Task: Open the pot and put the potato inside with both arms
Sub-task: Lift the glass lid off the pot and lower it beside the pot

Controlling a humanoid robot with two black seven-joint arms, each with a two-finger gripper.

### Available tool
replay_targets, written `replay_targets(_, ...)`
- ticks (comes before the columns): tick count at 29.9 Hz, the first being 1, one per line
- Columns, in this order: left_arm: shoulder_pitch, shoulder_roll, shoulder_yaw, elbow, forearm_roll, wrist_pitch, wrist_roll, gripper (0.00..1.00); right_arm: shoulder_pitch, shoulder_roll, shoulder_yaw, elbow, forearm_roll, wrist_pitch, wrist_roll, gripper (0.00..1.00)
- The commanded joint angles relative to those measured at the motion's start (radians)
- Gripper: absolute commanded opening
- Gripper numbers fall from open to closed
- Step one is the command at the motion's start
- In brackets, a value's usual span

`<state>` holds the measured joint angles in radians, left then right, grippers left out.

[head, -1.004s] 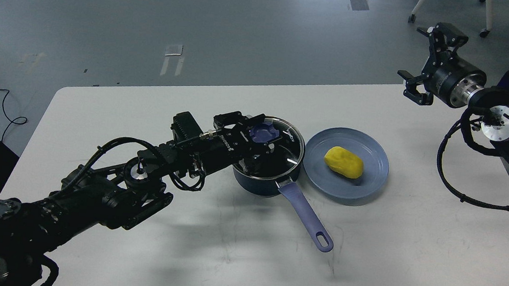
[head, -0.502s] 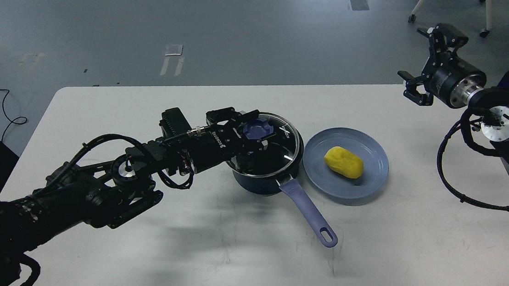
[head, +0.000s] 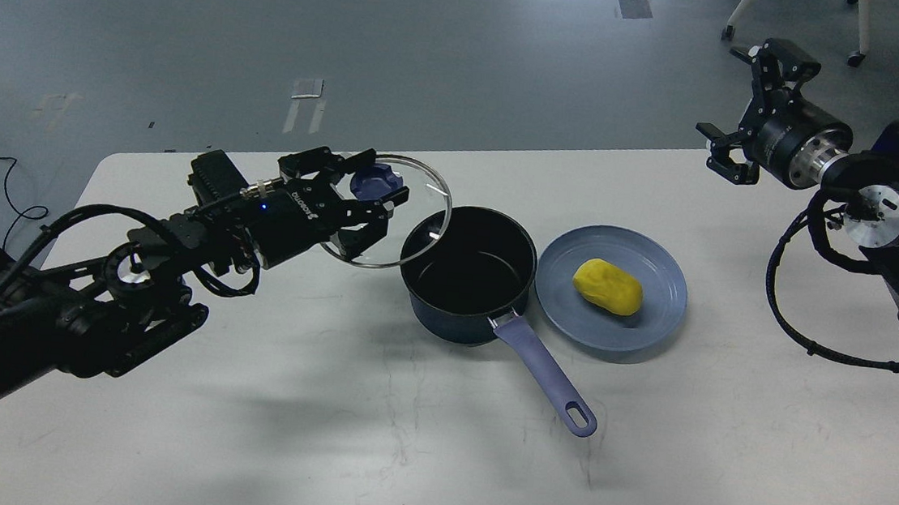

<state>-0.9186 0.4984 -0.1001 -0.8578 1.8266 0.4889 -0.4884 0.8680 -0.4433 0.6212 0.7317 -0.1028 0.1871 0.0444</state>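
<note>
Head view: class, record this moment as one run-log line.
left gripper: shut on lid, lifted left of pot | pot: open | potato: on plate | right gripper: open, raised, holds nothing

The only lettering that shows is a short white brand mark printed on the black body of the left gripper [head: 357, 196], running crosswise just behind its jaws; it lies at a slant and is too small to spell out with certainty. A tiny blue light glows beside that mark. Nothing else in view carries writing, numbers or signs that can be read.
</note>
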Motion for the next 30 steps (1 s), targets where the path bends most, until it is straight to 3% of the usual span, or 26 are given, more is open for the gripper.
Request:
replay_targets(1,0.003,0.049,0.002,0.0,-0.032,0.0,0.0,0.05,0.0,0.0,-0.001,0.0,0.0,0.0,0.0,1.0)
replay_targets(10,0.073,0.124,0.005,0.002,-0.089,0.0,0.0,0.05,0.005,0.006,-0.006,-0.001,0.0,-0.001,-0.001,1.0)
replay_targets(30,0.216,0.117,0.003,0.046,-0.133,0.0,0.0,0.08,0.008,0.009,-0.011,-0.002,-0.002,0.0,-0.008,1.0)
